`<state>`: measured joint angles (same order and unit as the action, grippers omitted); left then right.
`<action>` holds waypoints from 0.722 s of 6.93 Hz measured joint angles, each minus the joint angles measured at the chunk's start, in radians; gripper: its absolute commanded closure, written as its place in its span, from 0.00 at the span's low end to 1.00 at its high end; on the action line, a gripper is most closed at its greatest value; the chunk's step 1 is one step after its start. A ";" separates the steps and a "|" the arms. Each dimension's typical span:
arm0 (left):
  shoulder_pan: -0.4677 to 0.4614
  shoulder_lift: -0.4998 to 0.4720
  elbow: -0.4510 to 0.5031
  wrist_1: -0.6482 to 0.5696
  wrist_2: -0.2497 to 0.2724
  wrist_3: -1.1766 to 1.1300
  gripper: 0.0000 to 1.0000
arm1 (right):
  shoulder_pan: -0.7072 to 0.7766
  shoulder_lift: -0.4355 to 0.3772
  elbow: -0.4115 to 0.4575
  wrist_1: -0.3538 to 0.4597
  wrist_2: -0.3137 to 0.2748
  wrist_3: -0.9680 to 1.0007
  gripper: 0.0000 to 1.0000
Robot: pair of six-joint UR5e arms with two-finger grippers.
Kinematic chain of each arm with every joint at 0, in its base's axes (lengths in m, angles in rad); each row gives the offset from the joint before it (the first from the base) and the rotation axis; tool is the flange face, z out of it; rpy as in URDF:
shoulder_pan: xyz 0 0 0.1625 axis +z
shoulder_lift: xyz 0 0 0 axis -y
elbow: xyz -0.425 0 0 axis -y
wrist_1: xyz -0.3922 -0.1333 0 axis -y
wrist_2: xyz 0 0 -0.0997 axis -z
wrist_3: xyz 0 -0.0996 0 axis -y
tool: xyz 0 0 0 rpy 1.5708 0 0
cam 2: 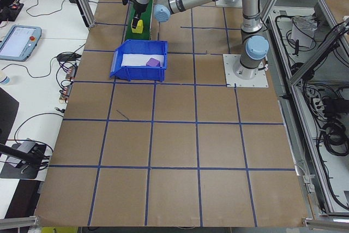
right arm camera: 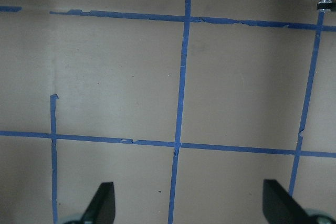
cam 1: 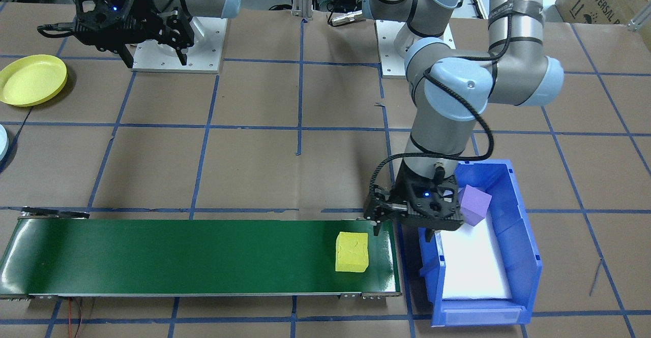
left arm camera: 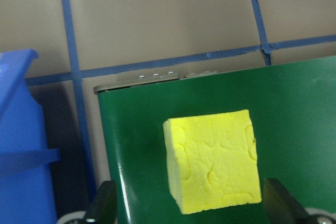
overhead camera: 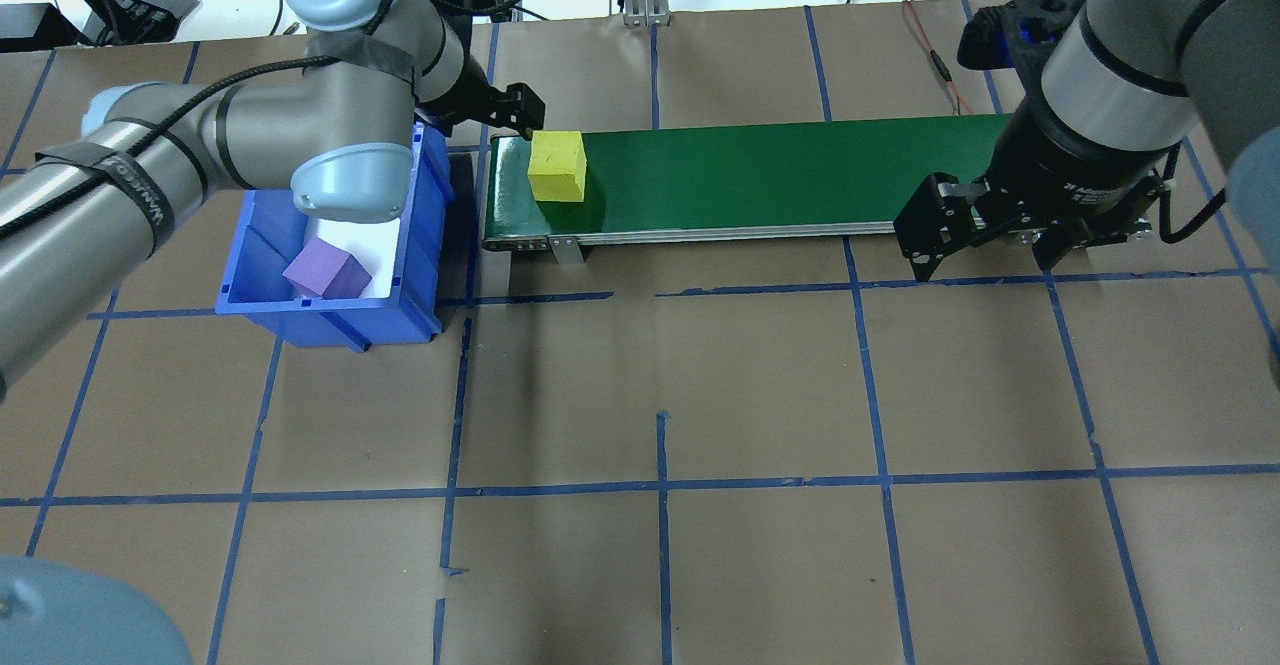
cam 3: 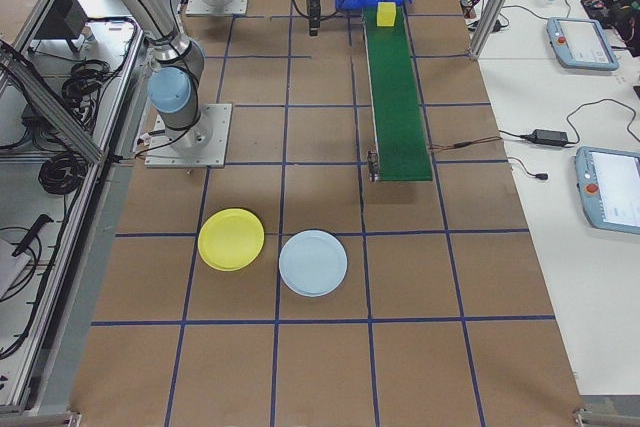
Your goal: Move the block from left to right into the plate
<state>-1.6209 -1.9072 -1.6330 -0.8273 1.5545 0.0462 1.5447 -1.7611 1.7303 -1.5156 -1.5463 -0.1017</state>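
yellow foam cube (cam 1: pixel 351 251) sits loose on the green conveyor belt (cam 1: pixel 178 256) near its bin-end edge, not yet carried across | yellow round plate (cam 1: pixel 31 80) empty, well apart | left gripper (cam 1: pixel 404 224) above, jaws spread, cube between and below them, untouched | right gripper (overhead camera: pixel 985 242) spread, empty, beside belt's far end

The left arm hides part of the blue bin (overhead camera: pixel 330 315); the light blue plate (cam 1: pixel 2 142) is cut off

Both arms hover, left gripper (cam 1: pixel 404 228) and right gripper (cam 1: pixel 152 56) spread.
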 measured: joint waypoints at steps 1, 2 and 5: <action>0.058 0.021 0.021 -0.050 0.016 0.021 0.00 | 0.000 0.000 0.000 0.000 0.000 0.000 0.00; 0.116 0.030 0.032 -0.087 0.019 0.084 0.00 | 0.000 0.000 0.000 0.000 0.000 0.000 0.00; 0.185 0.026 -0.004 -0.137 0.033 0.307 0.00 | 0.000 0.000 0.000 -0.001 0.000 0.000 0.00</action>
<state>-1.4355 -1.8810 -1.6374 -0.9647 1.5877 0.3527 1.5447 -1.7610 1.7303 -1.5168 -1.5463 -0.1012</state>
